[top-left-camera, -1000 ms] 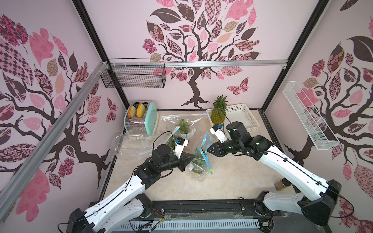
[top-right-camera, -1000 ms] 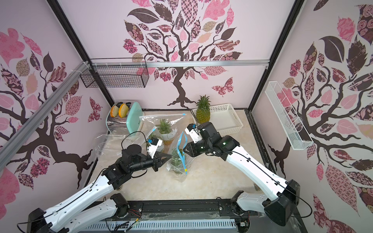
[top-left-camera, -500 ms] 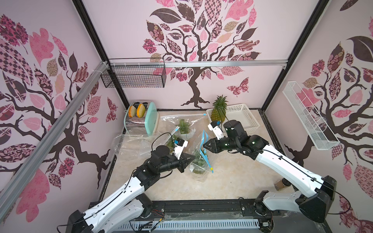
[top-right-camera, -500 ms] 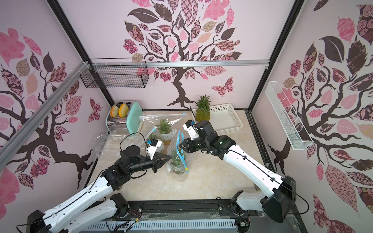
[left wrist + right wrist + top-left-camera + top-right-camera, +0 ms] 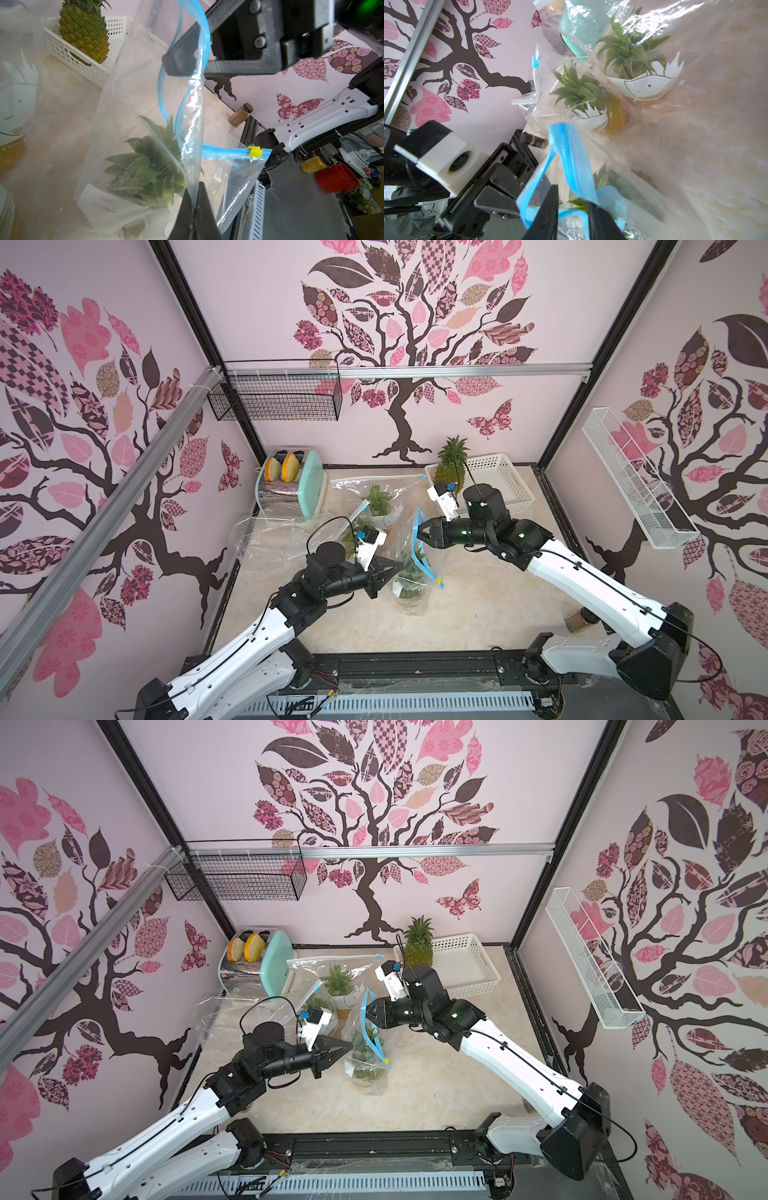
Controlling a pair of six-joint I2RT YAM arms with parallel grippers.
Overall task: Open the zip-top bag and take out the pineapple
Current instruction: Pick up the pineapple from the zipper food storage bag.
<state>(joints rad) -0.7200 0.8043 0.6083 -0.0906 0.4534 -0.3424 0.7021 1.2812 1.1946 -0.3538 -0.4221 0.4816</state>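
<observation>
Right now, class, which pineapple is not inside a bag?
The pineapple standing upright in the white basket at the back. The other three pineapples each sit inside clear zip-top bags.

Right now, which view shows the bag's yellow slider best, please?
The left wrist view: the yellow slider is close and unobstructed. Both top views show only a speck; the right wrist view misses it.

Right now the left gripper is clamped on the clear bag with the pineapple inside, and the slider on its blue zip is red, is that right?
One thing is off: the slider is yellow, not red, as the left wrist view shows. The rest holds: the left gripper is clamped on the clear bag with the pineapple inside, and the zip is blue.
</observation>
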